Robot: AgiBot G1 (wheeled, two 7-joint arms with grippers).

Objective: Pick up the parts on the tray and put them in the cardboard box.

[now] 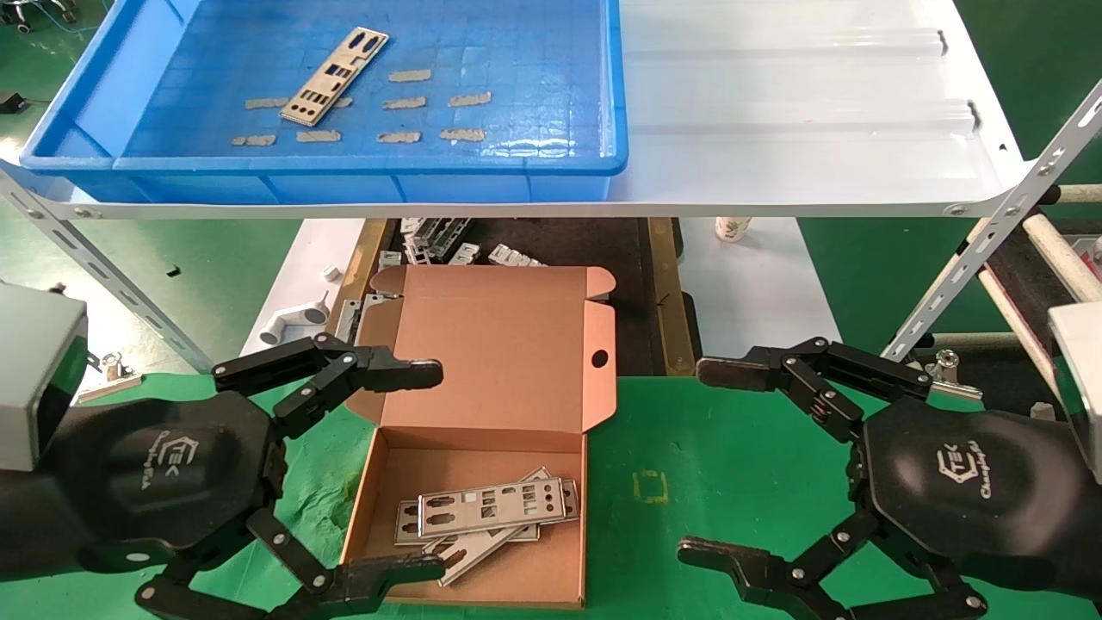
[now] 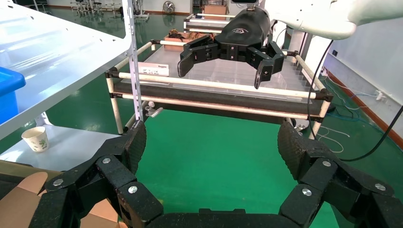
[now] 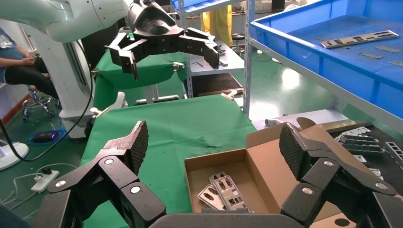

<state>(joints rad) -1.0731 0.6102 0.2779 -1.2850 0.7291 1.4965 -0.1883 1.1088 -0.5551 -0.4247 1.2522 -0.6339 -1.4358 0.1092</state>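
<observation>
One part (image 1: 334,76) lies in the tray (image 1: 344,164); others lie in the box (image 1: 482,448). The left gripper (image 1: 422,469) and right gripper (image 1: 710,461) hover flanking the box, fingers spread, empty.

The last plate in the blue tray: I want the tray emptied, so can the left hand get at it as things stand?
Probably yes. The plate lies flat on the tray floor, uncovered from above; the left hand is open and empty over the cardboard box.

White logo lettering "TEK" above a script word too small to read stands on the left gripper's (image 1: 430,469) black housing and likewise on the right gripper's (image 1: 702,461).
</observation>
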